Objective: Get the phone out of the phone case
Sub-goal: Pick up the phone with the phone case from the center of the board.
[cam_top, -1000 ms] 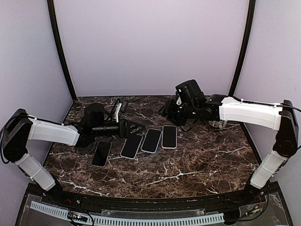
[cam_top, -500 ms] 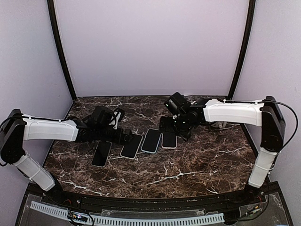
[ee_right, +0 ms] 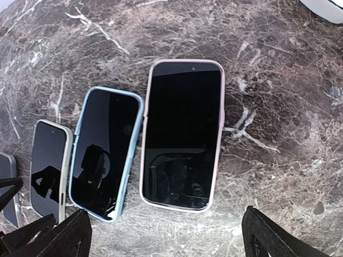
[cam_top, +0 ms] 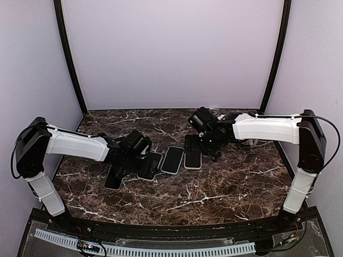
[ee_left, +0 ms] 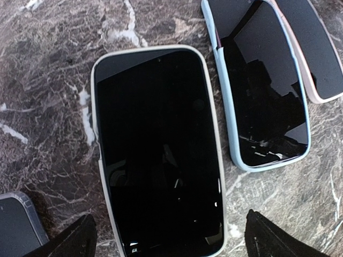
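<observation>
The left end effector (ee_left: 171, 235) is open over the white-cased phone (ee_left: 158, 150), left of the blue-cased phone (ee_left: 262, 91). The right end effector (ee_right: 166, 227) is open over the pink-cased phone (ee_right: 182, 134), right of it

Four phones lay flat in a row, dark screens up, each in its case. The blue-cased phone (ee_right: 106, 152) had the pink-cased phone (ee_right: 183, 134) just to its right and the white-cased phone (ee_left: 158, 155) just to its left. The grey-cased phone (cam_top: 114, 180) lay farthest to its left.
</observation>
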Controlling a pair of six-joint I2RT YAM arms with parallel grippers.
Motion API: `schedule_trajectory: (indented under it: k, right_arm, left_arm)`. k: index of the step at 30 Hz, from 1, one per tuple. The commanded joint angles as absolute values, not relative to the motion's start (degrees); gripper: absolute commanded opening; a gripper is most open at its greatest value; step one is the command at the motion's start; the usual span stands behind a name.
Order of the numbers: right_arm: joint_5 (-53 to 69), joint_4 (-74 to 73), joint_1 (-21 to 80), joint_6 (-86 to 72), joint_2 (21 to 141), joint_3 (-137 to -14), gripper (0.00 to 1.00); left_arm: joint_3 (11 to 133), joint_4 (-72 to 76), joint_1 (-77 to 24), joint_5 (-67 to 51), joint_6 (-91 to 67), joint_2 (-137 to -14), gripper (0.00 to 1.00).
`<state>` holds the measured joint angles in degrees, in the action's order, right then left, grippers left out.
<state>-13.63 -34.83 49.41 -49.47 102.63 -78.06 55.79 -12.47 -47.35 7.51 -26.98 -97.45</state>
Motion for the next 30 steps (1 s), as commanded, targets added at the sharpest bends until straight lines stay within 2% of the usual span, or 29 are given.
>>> schedule_trajectory:
  k: [1,22,24,30]
  right_arm:
    - [-15.32,-34.66,49.83,-48.37,100.32,-76.72,0.99]
    - [-15.99,-34.37,49.79,-48.08,98.32,-73.58,0.99]
    - [-16.10,-34.58,49.80,-47.99,98.26,-73.48,0.99]
    - [-15.27,-34.45,49.81,-46.78,97.03,-73.13,0.99]
  left_arm:
    - [57.80,-16.35,-48.35,9.31,-28.11,-98.70,0.99]
    - [61.60,-18.35,-51.43,18.42,-30.61,-107.02,0.98]
    - [61.17,-17.55,-51.43,18.53,-31.11,-107.41,0.92]
    - [58.21,-14.60,-51.46,19.18,-31.18,-105.76,0.68]
